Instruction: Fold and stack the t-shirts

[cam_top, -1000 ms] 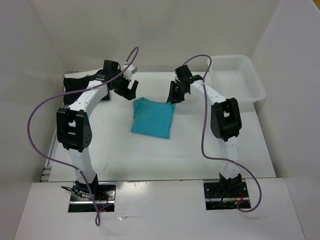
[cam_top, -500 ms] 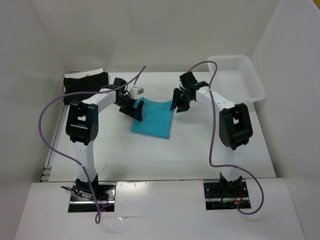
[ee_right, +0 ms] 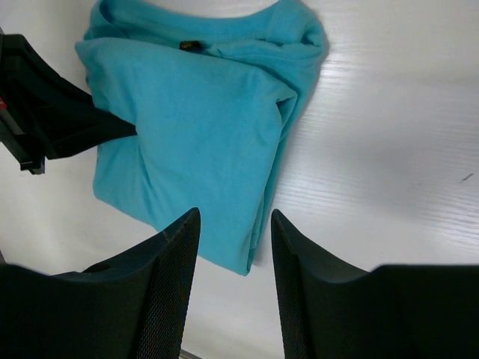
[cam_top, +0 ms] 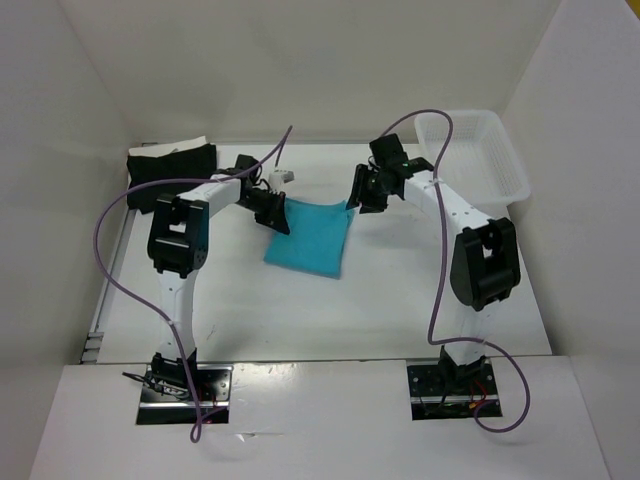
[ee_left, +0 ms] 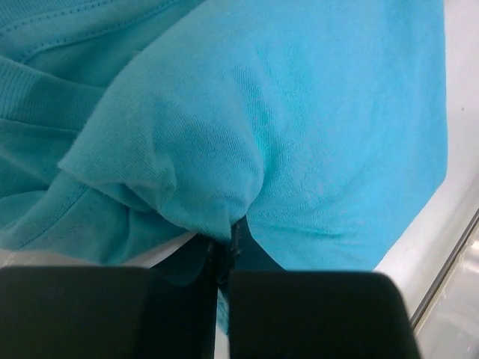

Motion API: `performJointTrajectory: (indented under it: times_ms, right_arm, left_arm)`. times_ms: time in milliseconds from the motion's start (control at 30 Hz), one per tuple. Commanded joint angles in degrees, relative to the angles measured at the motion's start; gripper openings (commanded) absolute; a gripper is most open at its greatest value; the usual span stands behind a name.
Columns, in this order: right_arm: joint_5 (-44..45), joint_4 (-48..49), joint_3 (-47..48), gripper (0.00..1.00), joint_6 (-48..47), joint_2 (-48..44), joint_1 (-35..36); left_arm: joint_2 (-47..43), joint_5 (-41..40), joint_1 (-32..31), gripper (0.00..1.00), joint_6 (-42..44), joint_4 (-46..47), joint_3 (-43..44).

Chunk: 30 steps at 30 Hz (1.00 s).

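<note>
Pinch at the left gripper point(ee_left: 224, 258): its jaws are pressed together on a small pucker of cloth at the left edge of the turquoise t-shirt point(cam_top: 308, 238), as I see it through the left wrist camera, with the layers bunching just above the fingertips. Right gripper point(ee_right: 233, 223): jaws spread, holding nothing, hanging over the shirt's right edge, the neckline on the far side. The shirt lies folded into a rough rectangle at the middle of the table point(cam_top: 400, 300), between the two grippers. Black t-shirt point(cam_top: 170, 168): folded at the far left corner, well apart. A pale strip point(cam_top: 180, 147) shows along its far edge, and I cannot tell whether that is the cream one. Basket point(cam_top: 495, 165): far right, no part of the job

Step in hand, by my reading: getting the left side gripped so the folded shirt can be carried to the stack. To do it well I would keep the right gripper clear and let the left pinch do the work. Then I would move the shirt with the left gripper alone, taking care that the fold does not sag open. The left pinch looks shallow, so a slow lift would guard against cloth slipping out
</note>
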Motion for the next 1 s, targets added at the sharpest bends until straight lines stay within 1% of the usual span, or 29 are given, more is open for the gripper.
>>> performJointTrajectory:
  times_ms: [0,33,133,167,200,233,267,300,367,400,467,500,600,633,733,833,967]
  right_arm:
    - [1.8,-1.6,0.9,0.48,-0.2,-4.1,-1.3]
    - [1.8,-1.6,0.2,0.48,-0.2,-4.7,-2.0]
    - [2.4,-1.6,-1.2,0.48,-0.2,-5.3,-2.6]
    - [2.4,-1.6,-1.2,0.48,-0.2,-6.0,-3.1]
    - [2.4,-1.6,-1.2,0.48,-0.2,-6.0,-3.1]
    - [2.4,-1.6,-1.8,0.48,-0.2,-6.0,-3.1]
    - [2.4,-1.6,-1.8,0.48,-0.2,-6.5,-3.1]
    - [2.9,-1.6,-1.8,0.48,-0.2,-6.5,-3.1]
    - [2.9,-1.6,-1.8,0.48,-0.2,-6.5,-3.6]
    - [2.9,-1.6,-1.8,0.48,-0.2,-6.5,-3.6]
    - [3.4,-2.2,-1.8,0.48,-0.2,-7.1,-4.1]
    - [3.4,-2.2,-1.8,0.48,-0.2,-7.1,-4.1]
    - [3.4,-2.2,-2.4,0.48,-0.2,-7.6,-4.1]
    - [4.0,-2.2,-2.4,0.48,-0.2,-7.6,-4.1]
    - [4.0,-2.2,-3.6,0.48,-0.2,-7.6,-4.1]
    - [4.5,-2.2,-4.8,0.48,-0.2,-8.7,-4.1]
    - [5.0,-2.2,-6.5,0.48,-0.2,-9.2,-4.1]
  left_arm:
    - [2.3,-2.1,-0.8,0.00,1.7,-2.4,-0.5]
    - [1.5,-3.0,-0.8,0.00,1.7,-1.8,0.8]
    - [-3.0,-11.8,-0.8,0.00,3.1,0.1,3.1]
    - [-4.8,-15.1,-0.3,0.00,3.6,0.7,4.7]
    - [-4.8,-21.2,-0.3,0.00,5.2,1.2,5.8]
    - [-5.3,-24.2,-0.3,0.00,5.9,1.2,7.3]
    - [-5.3,-26.9,-0.3,0.00,6.6,0.6,8.8]
    - [-4.5,-31.8,-0.3,0.00,8.0,0.6,11.9]
    - [-3.6,-36.6,0.2,0.00,9.5,0.6,14.6]
    - [-2.8,-40.9,0.2,0.00,10.9,0.6,15.8]
    - [-2.1,-45.2,0.2,0.00,12.3,1.9,18.8]
    - [-1.6,-49.0,0.2,0.00,13.6,1.9,19.6]
    - [-0.3,-54.1,0.2,0.00,15.6,3.3,23.1]
    - [0.2,-57.3,0.2,0.00,17.2,4.0,23.7]
    - [0.7,-61.3,0.2,0.00,19.8,6.1,25.6]
    - [1.4,-62.6,1.4,0.00,20.4,6.1,28.1]
    - [1.4,-64.5,3.3,0.00,22.5,6.7,28.7]
